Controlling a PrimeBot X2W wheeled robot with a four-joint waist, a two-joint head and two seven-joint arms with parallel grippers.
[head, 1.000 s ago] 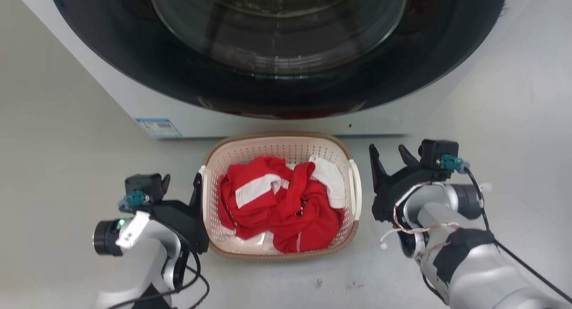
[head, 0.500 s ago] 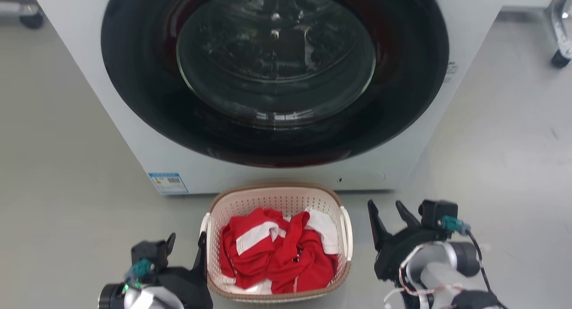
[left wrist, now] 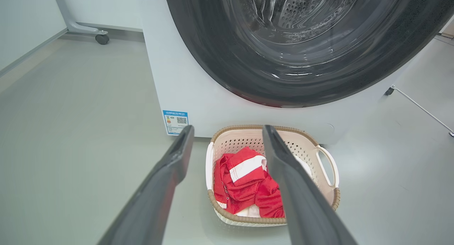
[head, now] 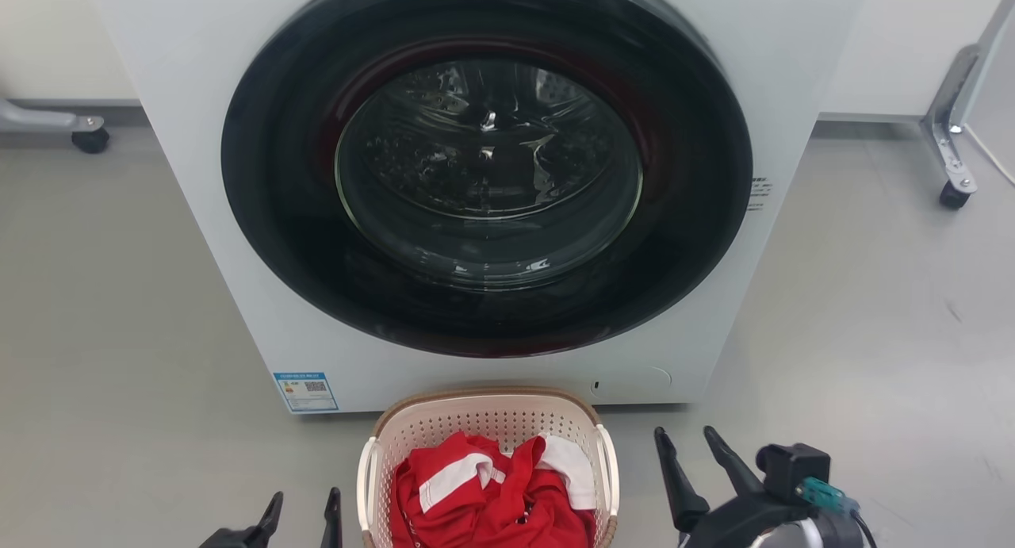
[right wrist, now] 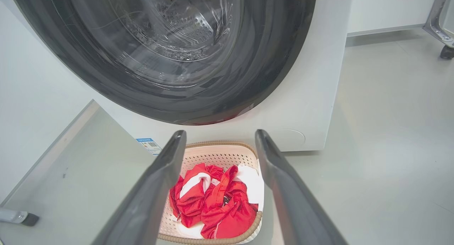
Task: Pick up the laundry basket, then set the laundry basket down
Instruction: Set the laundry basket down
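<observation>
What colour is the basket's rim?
Brown woven-look rim on the cream perforated plastic basket; left wrist view best.

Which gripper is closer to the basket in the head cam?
The left gripper: its inner finger sits just beside the basket. The right gripper stands off, with bare floor between. Both are open.

Bright, even light; sharp frames

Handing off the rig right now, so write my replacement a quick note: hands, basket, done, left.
Left hand: open, empty, left of the laundry basket.
Right hand: open, empty, right of it.
The laundry basket sits on the floor before the washing machine, red and white clothes inside; no hand touches it.
Done: unclear whether it was already lifted.
Left: if not, grasp, lift, set down.
</observation>
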